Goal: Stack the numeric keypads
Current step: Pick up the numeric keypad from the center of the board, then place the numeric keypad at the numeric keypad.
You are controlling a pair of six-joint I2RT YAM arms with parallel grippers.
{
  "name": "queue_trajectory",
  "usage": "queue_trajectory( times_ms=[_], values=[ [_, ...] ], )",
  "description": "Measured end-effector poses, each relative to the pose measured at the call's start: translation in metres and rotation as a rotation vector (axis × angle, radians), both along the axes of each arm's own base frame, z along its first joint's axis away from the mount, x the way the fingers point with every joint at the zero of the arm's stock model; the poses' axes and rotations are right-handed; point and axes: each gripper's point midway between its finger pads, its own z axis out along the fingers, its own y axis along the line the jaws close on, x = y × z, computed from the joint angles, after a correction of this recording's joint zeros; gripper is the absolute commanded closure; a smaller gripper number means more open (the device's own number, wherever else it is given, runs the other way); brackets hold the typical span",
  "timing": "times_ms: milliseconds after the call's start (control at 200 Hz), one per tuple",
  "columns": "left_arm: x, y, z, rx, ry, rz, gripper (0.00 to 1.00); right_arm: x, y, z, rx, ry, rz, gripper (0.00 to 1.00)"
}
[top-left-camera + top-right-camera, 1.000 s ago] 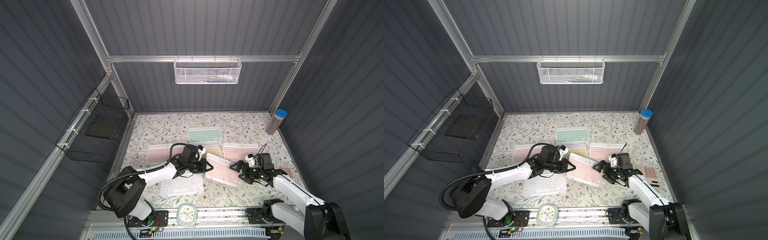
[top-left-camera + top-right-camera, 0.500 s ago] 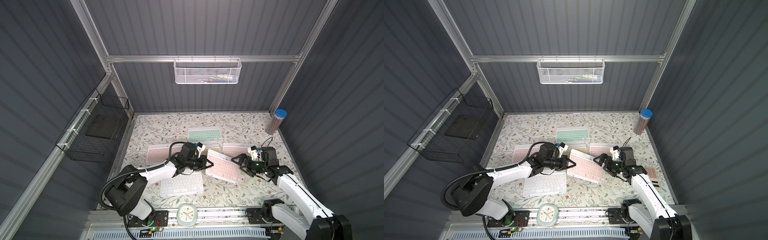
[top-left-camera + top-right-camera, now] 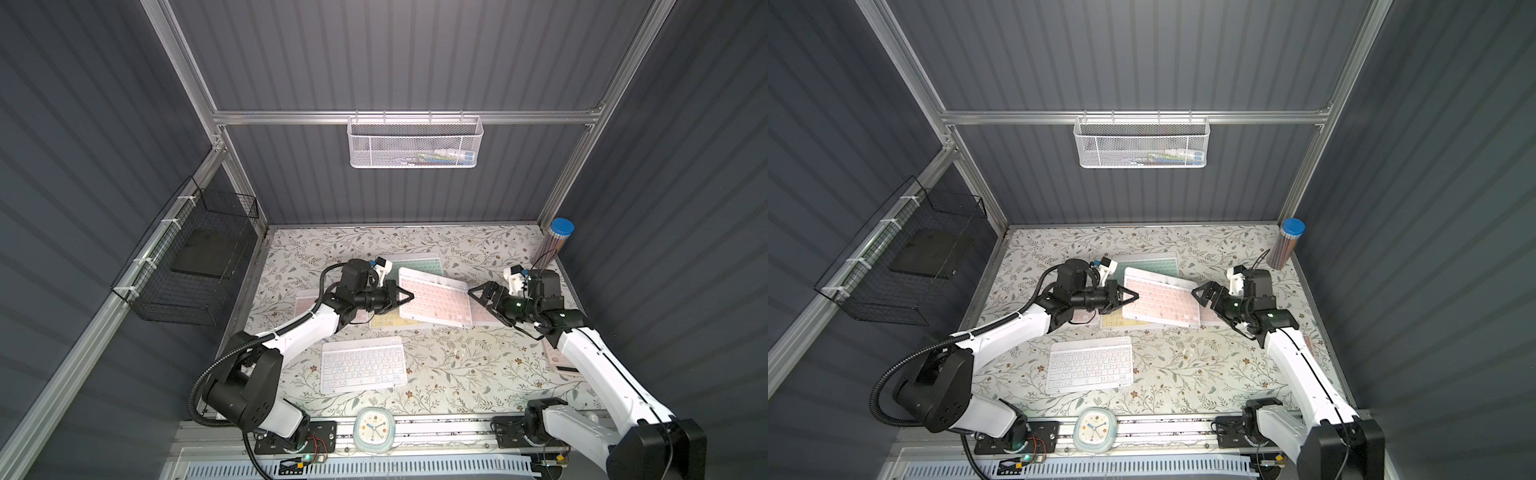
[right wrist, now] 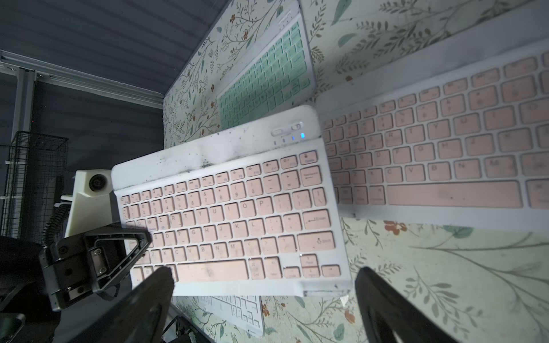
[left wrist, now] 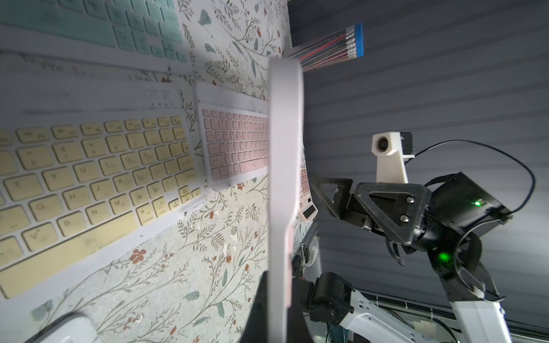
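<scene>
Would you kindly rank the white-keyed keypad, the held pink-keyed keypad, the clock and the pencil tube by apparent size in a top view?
1. white-keyed keypad and pink-keyed keypad: look alike; the pink one is lifted nearer the camera, so I leave them unranked.
2. clock
3. pencil tube

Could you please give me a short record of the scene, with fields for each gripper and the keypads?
left gripper: shut on pink keypad, held off the table
right gripper: open, at that keypad's free end, no grip
lying on table: white keypad, mint-green keypad, yellow keypad, second pink keypad
stack: none seen yet
</scene>
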Motion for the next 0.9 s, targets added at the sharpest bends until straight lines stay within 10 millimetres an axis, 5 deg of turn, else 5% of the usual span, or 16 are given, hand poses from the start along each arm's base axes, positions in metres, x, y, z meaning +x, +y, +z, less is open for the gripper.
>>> queue_trajectory(
  times_ms=[180, 350, 901],
  values=[
    [0.026, 0.012, 0.019, -0.07, -0.015, 0.012, 1.0, 0.032, 0.001, 0.016, 0.047, -0.04, 0.012, 0.16],
    [0.048, 0.015, 0.007, -0.131, 0.041, 0.017, 1.0, 0.062, 0.007, 0.017, 0.176, -0.028, 0.057, 0.28],
    [0.074, 0.002, -0.005, -0.284, 0.133, -0.019, 1.0, 0.101, 0.015, -0.001, 0.259, 0.011, 0.098, 0.28]
  ],
)
